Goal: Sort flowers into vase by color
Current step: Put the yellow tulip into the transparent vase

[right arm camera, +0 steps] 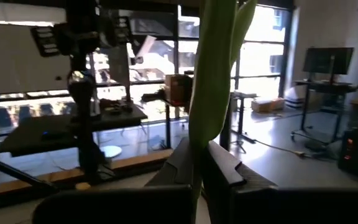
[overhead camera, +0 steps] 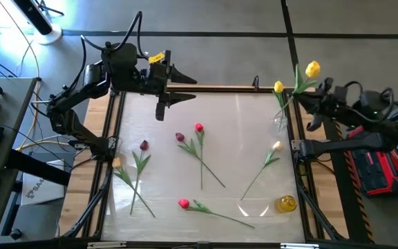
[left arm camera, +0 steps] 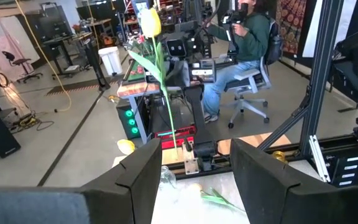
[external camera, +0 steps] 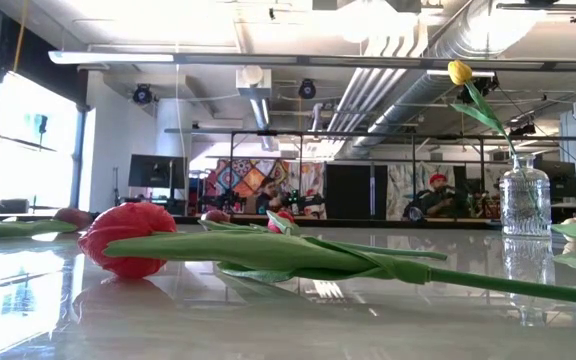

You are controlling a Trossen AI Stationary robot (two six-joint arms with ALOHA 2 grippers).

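My right gripper point(overhead camera: 301, 95) is at the table's right edge, shut on a yellow tulip point(overhead camera: 312, 69) that it holds upright. A second yellow tulip point(overhead camera: 278, 87) stands with its stem in the clear glass vase point(overhead camera: 280, 122) beside it. Several flowers lie flat on the table: two maroon ones point(overhead camera: 144, 145) point(overhead camera: 179, 137), two red ones point(overhead camera: 198, 128) point(overhead camera: 183, 203) and two pale peach ones point(overhead camera: 276, 146). My left gripper point(overhead camera: 188, 90) hangs open and holds nothing, high over the table's far left part. My right gripper pinches the upper part of the yellow tulip's stem point(right arm camera: 197, 177) between its two fingers. The fingers lie about level and across the stem. The tulip stands upright, clear of the table, with its leaf point(right arm camera: 213, 74) and head point(left arm camera: 151, 22) rising above the fingers.
A small yellow vase point(overhead camera: 286, 203) stands at the near right of the table. The red tulip point(external camera: 128, 238) lies close to the near edge. Black frame rails point(overhead camera: 109, 138) run along the table's sides. A person point(left arm camera: 247, 43) sits at a desk beyond the right edge.
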